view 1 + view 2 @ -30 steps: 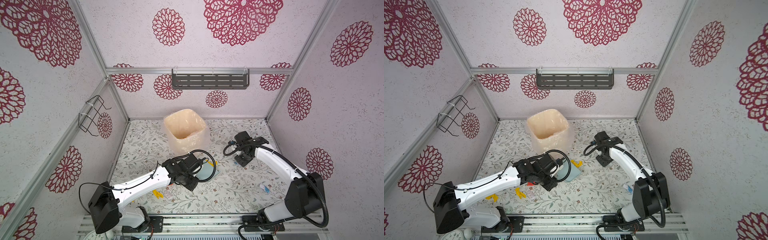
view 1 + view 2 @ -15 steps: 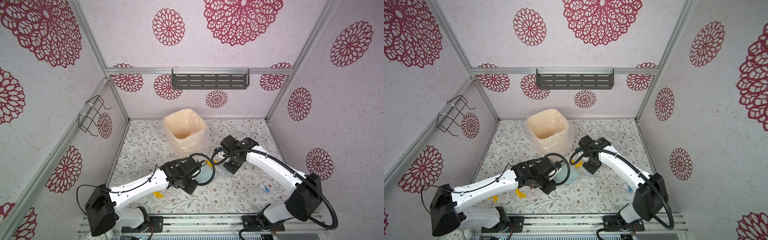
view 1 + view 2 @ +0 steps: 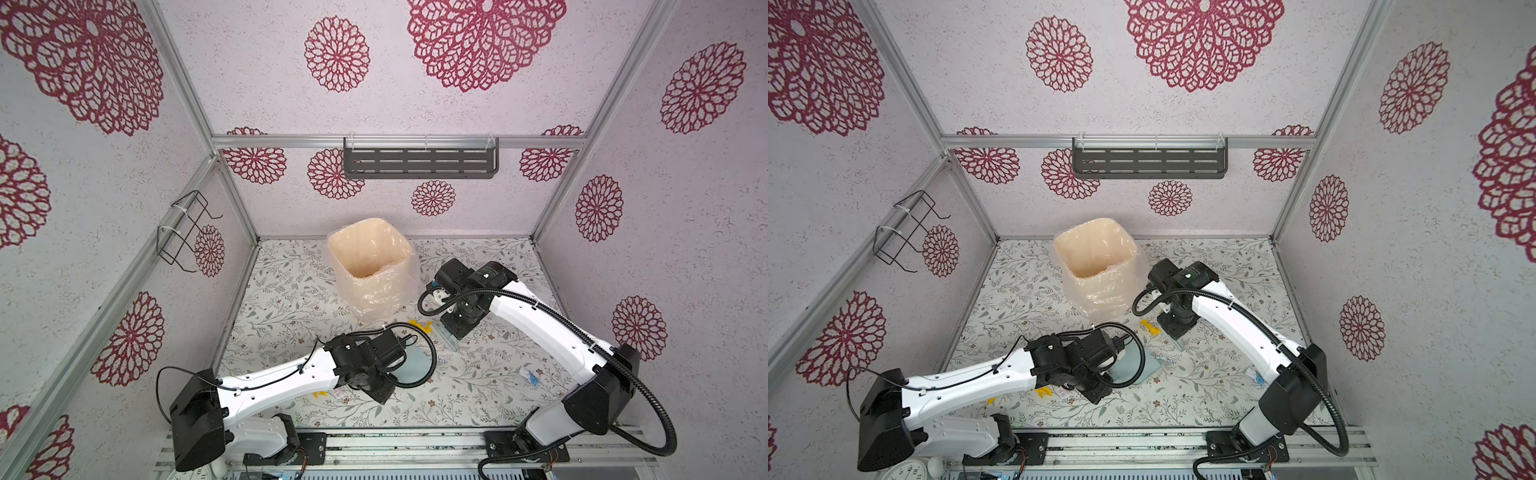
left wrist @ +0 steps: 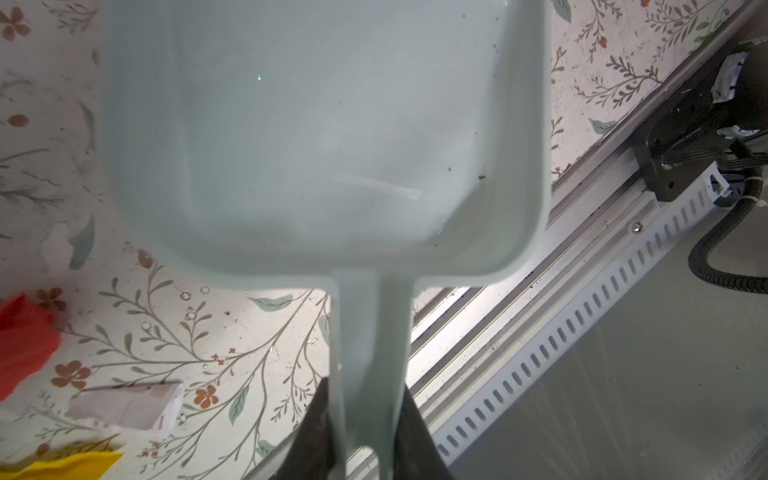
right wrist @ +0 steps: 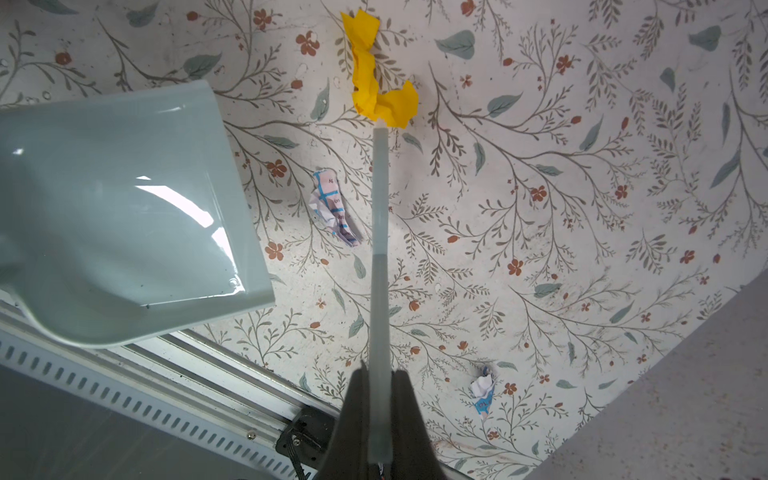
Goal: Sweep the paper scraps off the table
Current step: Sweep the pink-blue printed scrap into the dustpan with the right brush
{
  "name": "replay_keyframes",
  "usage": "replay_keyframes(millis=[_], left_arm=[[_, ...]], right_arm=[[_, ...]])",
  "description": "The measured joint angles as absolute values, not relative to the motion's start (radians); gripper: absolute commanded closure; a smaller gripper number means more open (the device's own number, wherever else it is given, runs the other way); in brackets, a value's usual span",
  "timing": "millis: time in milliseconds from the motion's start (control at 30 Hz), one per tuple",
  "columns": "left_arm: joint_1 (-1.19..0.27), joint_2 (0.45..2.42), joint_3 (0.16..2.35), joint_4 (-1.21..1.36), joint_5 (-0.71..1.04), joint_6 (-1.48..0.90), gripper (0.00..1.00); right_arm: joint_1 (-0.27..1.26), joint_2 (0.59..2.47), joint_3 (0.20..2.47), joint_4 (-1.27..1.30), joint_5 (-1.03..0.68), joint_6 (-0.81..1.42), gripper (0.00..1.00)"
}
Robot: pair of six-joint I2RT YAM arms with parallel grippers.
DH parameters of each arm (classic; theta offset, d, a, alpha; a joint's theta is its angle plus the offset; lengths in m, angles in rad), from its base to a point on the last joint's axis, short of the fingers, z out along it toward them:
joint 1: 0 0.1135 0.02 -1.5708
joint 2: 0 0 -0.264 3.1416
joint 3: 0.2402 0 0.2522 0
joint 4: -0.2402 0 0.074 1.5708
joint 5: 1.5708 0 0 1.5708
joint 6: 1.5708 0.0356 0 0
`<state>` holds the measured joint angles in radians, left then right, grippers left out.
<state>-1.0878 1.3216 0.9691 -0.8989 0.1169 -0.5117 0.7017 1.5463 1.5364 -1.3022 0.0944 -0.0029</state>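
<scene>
My left gripper (image 4: 368, 386) is shut on the handle of a pale blue-grey dustpan (image 4: 324, 137), which sits low over the table (image 3: 291, 299) near the middle front (image 3: 413, 365). My right gripper (image 5: 377, 374) is shut on a thin pale brush (image 5: 380, 249), whose far end reaches a crumpled yellow scrap (image 5: 374, 83). A white scrap with blue marks (image 5: 334, 208) lies between the brush and the dustpan mouth (image 5: 116, 216). A second white-and-blue scrap (image 3: 530, 376) lies at the front right. Beside the dustpan handle lie red (image 4: 20, 345), white (image 4: 129, 405) and yellow (image 4: 70, 465) scraps.
A cream bin lined with clear plastic (image 3: 370, 266) stands at the back middle, just behind both grippers. The metal rail (image 3: 415, 440) runs along the table's front edge. A dark shelf (image 3: 419, 162) and a wire rack (image 3: 187, 232) hang on the walls.
My right arm has swung left towards the middle, bringing the brush up to the yellow scrap. My left arm has drawn the dustpan slightly towards the front.
</scene>
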Motion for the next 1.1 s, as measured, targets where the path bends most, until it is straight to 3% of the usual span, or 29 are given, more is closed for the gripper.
replay_keyframes(millis=[1100], left_arm=[[-1.097, 1.520, 0.951, -0.836, 0.156, -0.462, 1.00]], right_arm=[[0.783, 1.578, 1.478, -1.303, 0.092, 0.133, 1.00]])
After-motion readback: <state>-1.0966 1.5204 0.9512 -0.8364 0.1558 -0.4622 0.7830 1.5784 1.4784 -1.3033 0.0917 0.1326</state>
